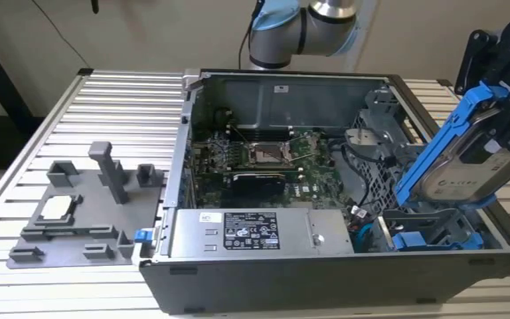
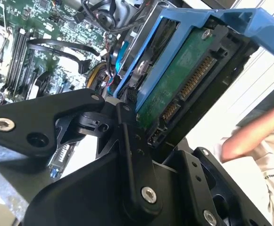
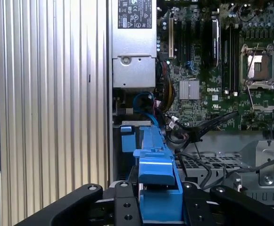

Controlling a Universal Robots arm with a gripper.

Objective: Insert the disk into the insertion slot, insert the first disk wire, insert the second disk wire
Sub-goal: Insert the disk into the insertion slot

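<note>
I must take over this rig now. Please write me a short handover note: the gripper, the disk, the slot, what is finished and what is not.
Gripper: shut on the disk, held upright above the computer case corner on the exterior view's right.
Insertion slot: below the disk, no drive seen in it.
Done: disk is in the gripper.
Left: disk not in the slot; its connectors are bare, so neither wire is inserted.
Note: a person's arm is close by in the second wrist view.
</note>
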